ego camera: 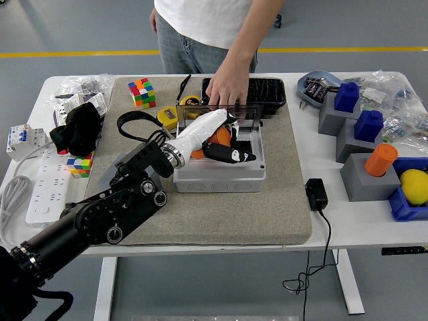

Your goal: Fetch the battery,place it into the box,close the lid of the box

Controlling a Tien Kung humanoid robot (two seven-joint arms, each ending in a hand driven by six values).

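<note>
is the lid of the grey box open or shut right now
Open: the clear lid stands up at the grey box far edge, held by the person's hand.

A colour cube lies far-left on the mat; a yellow, perhaps lemon-like fruit sits far right.
</note>
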